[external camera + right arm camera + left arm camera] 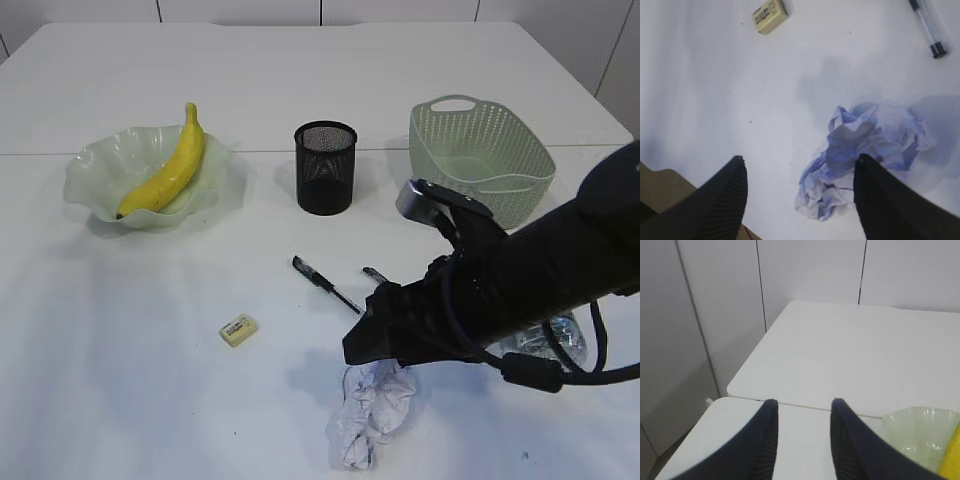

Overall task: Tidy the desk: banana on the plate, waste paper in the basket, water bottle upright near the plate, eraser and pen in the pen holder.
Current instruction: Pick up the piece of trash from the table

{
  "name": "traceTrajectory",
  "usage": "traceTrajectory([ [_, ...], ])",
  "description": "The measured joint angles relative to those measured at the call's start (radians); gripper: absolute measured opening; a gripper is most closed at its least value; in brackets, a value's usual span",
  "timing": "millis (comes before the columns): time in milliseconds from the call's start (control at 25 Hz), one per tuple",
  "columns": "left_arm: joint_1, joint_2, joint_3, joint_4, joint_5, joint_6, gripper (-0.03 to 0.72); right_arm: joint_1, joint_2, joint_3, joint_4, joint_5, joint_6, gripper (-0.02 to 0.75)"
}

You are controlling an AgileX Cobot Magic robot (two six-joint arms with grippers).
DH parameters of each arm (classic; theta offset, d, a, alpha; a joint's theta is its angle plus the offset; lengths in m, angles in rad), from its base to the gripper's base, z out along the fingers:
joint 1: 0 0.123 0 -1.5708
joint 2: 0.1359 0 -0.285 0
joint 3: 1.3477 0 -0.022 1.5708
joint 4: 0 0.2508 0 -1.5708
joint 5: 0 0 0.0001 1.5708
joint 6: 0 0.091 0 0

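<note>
White worktop (120,380) with scattered desk items. The banana (168,168), smooth and yellow, lies in a translucent, wavy-rimmed pale green plate (90,165) at far left, its long axis running from near left to far right, stem end pointing away. The black mesh pen holder (325,167), a cylinder, stands upright at centre; beside it to the right sits a pale green perforated plastic basket (480,155) with a handle cut-out. The pen (326,284), clear-barrelled with black ends, lies flat, slanting from far left to near right. The cream block eraser (238,329) lies flat nearby. The crumpled waste paper (372,412), white with bluish creases, rests near the front edge. A clear water bottle (552,336) shows partly behind the right arm. The right claw (800,192) hangs open just above the paper, one finger beside it. The left claw (802,432) is parted, holding nothing, raised well above the worktop.
</note>
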Motion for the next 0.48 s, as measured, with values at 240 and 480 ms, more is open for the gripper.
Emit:
traceTrajectory([
  [240,0.000,0.000,0.000,0.009,0.000,0.000,0.244,0.000,0.046,-0.044,-0.240,0.031,0.156,0.501],
  [480,0.000,0.000,0.000,0.008,0.000,0.000,0.244,0.000,0.072,-0.078,-0.312,0.045,0.210,0.501],
])
